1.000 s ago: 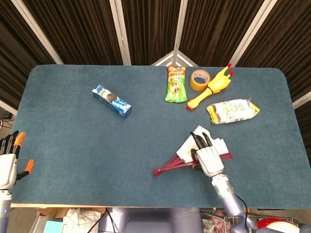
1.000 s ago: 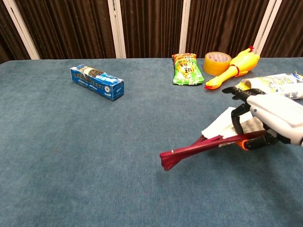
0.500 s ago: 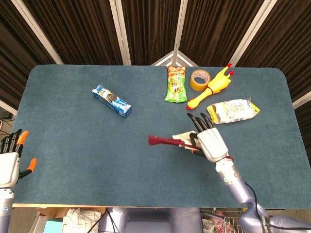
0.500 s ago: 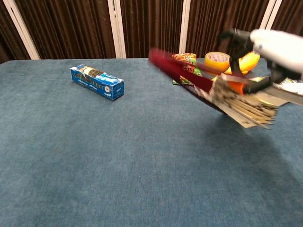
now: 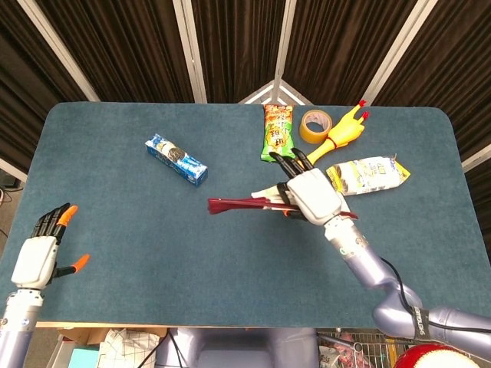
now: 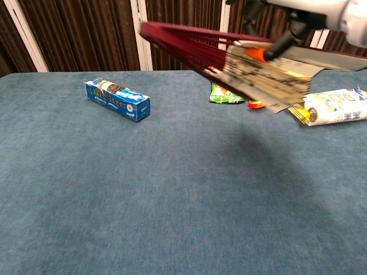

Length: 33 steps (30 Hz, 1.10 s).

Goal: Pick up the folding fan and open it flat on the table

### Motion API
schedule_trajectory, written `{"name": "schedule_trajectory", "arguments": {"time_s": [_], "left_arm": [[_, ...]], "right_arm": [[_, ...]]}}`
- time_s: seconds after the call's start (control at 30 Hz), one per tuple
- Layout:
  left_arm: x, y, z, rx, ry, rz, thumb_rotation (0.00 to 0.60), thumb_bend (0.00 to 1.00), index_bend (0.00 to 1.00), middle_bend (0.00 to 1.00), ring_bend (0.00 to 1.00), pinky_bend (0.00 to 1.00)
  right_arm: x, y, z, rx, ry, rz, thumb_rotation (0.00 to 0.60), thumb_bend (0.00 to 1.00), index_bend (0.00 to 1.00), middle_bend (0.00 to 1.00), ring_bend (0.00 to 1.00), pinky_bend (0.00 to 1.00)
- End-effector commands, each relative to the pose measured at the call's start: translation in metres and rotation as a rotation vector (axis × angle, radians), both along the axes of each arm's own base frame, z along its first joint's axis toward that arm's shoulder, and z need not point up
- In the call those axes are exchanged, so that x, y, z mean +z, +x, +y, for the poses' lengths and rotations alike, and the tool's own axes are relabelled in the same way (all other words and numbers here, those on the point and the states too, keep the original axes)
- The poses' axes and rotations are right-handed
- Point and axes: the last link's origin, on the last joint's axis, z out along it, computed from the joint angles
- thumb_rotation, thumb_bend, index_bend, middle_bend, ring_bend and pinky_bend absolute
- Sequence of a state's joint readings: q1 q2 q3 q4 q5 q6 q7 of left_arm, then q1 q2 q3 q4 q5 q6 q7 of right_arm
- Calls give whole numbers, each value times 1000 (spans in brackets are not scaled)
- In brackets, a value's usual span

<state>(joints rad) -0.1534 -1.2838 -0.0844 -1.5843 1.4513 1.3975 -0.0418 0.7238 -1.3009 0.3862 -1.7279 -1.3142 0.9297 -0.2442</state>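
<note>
White-shelled and dark-fingered, the right hand (image 5: pixel 310 195) is clamped on the folding fan (image 5: pixel 244 205), which it holds lifted clear above the blue desk (image 5: pixel 130 230). From this hand the fan's red ribs run toward nine o'clock in the head view, so the long axis lies roughly across the desk, the rib tips pointing to the robot's left; the pale paper leaf is bunched by the fingers, only partly spread. In the chest view the fan (image 6: pixel 229 54) shows high above the cloth, ribs fanned slightly. Beyond the hand, at twelve to two o'clock, lie a green snack packet (image 5: pixel 277 133), a tape roll (image 5: pixel 314 126), a rubber chicken (image 5: pixel 334 139) and a white packet (image 5: pixel 368 175); a blue box (image 5: pixel 176 159) sits at ten o'clock. Far off at eight o'clock, the left hand (image 5: pixel 42 251) hangs at the desk's near edge, fingers apart, holding nothing. Judged from this, spreading the leaf falls to the right hand, much the nearer.
</note>
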Motion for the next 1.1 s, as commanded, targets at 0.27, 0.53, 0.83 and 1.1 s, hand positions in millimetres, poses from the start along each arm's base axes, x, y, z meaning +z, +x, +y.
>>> {"name": "schedule_trajectory", "arguments": {"time_s": [0.27, 0.53, 0.83, 1.1], "left_arm": [[-1, -1, 15, -3, -3, -162, 600, 308, 72, 0, 0, 17], [-6, 6, 29, -23, -58, -272, 600, 284, 71, 0, 0, 17], [-17, 32, 38, -92, -88, -386, 600, 245, 72, 0, 0, 17], [-38, 59, 44, -141, -168, -489, 600, 214, 113, 0, 0, 46]], "right_arm": [[-6, 76, 4, 118, 36, 7, 600, 463, 856, 92, 155, 41], [-13, 120, 24, 155, 56, -29, 600, 463, 856, 92, 155, 46], [-34, 155, 50, 164, 129, -76, 600, 462, 856, 92, 155, 52], [-51, 170, 64, 178, 156, -94, 600, 463, 856, 92, 155, 52]]}}
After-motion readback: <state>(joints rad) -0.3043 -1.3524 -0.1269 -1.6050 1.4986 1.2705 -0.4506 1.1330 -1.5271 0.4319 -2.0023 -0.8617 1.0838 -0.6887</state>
